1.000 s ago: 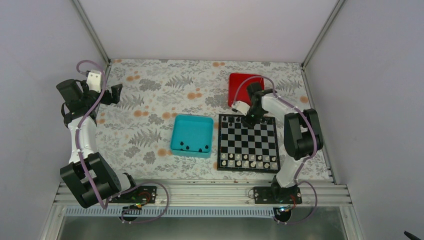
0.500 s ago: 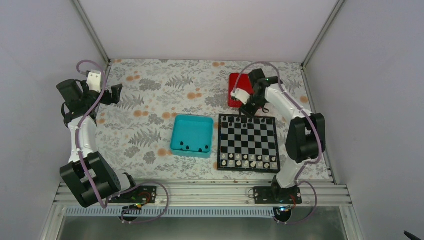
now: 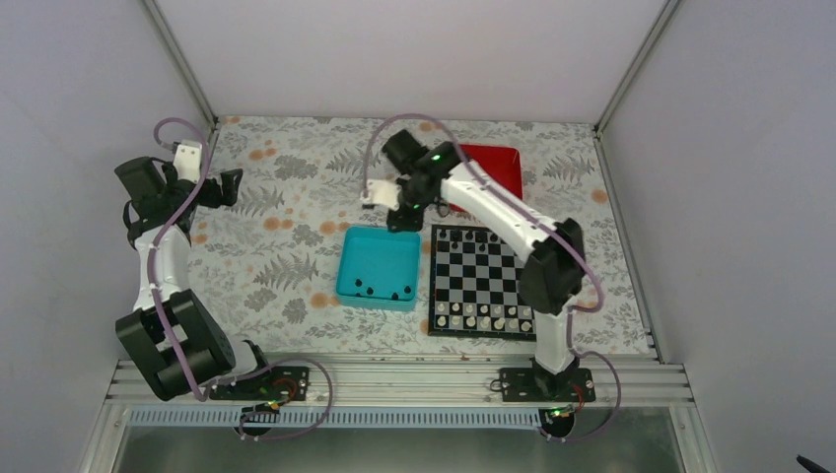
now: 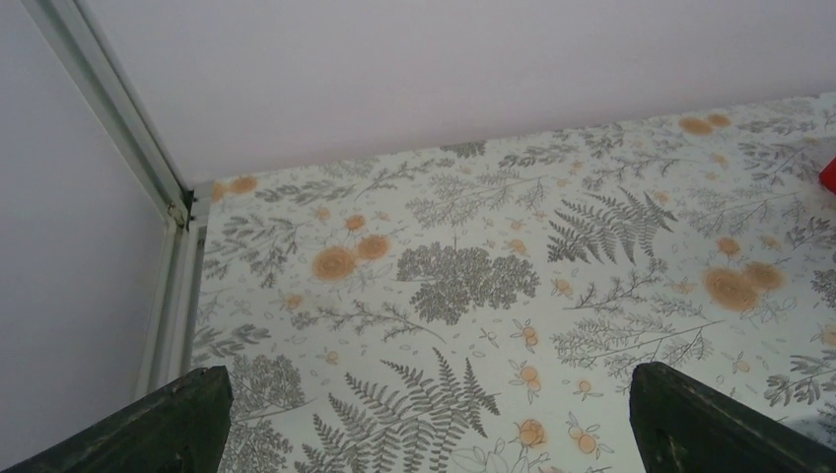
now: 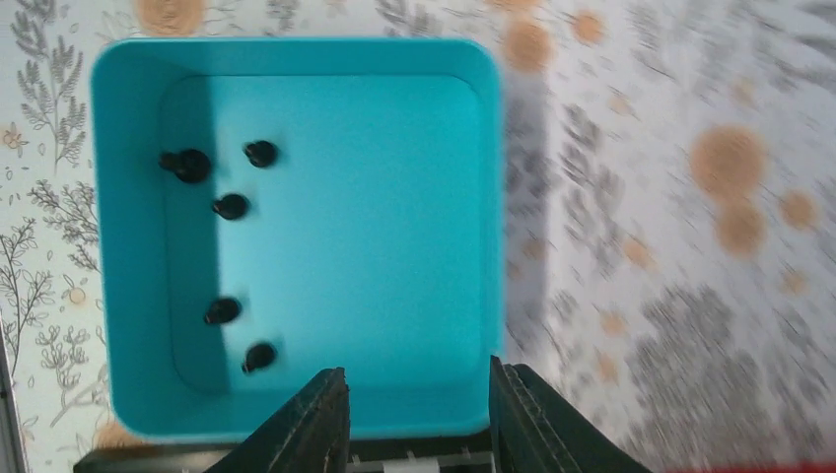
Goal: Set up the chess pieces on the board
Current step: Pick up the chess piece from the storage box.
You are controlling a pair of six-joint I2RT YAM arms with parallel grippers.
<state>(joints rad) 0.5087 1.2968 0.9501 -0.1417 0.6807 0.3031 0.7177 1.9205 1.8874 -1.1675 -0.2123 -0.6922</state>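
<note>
Chess pieces [image 5: 232,207]: five, seemingly tipped, in teal tray [image 5: 296,57] ahead-left of right gripper [image 5: 419,414], jaws parted, holding nothing. Left gripper [image 4: 426,394] spread wide, bare, over tablecloth [image 4: 473,281].

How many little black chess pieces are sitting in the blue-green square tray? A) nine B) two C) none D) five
D: the right wrist view shows five small black chess pieces in the teal square tray, all near one wall.

No readable text, labels or numbers anywhere.
</note>
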